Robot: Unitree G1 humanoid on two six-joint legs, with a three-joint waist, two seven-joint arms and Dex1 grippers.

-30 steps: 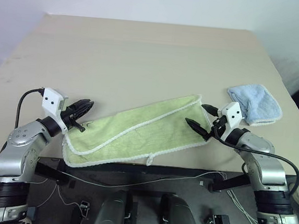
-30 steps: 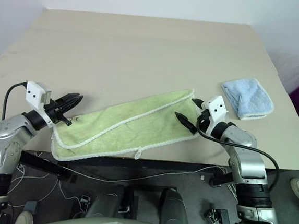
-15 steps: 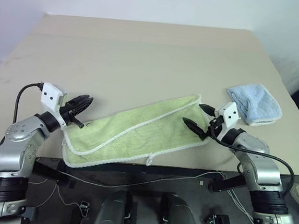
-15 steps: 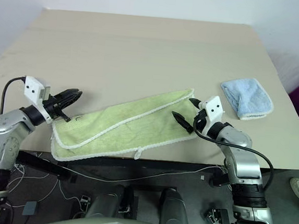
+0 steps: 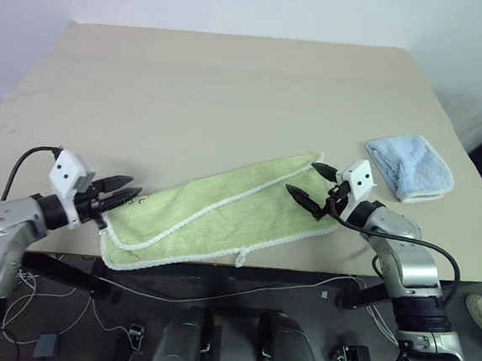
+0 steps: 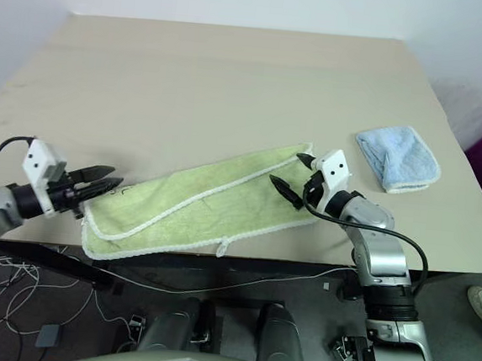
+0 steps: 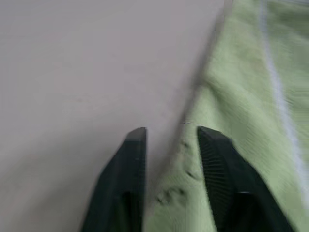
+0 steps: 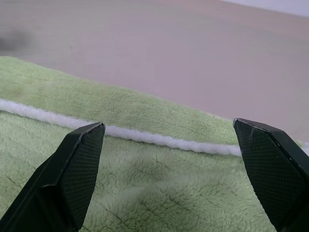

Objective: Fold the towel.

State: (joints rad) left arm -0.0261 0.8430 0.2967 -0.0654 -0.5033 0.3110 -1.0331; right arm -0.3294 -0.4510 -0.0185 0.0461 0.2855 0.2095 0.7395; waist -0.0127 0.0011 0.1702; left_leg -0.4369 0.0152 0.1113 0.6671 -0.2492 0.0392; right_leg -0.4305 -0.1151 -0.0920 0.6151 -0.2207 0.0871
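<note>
The left gripper (image 5: 120, 192) has just let go, jaws narrowly parted at the towel's (image 5: 221, 213) nine-o'clock end on the table (image 5: 231, 95), while the right gripper (image 5: 310, 185) hovers wide at three o'clock, so one fold looks finished.

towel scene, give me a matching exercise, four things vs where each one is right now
Things:
1. towel
2. blue towel
3. left claw
4. right claw

Places:
A. at the green cloth's left end, fingers slightly parted
B. near the table's right edge, lying apart from the green cloth
C. over the green cloth's right end, fingers wide apart
D. stretched slantwise along the table's near edge

Pairs: 1-D, 2-B, 3-A, 4-C
</note>
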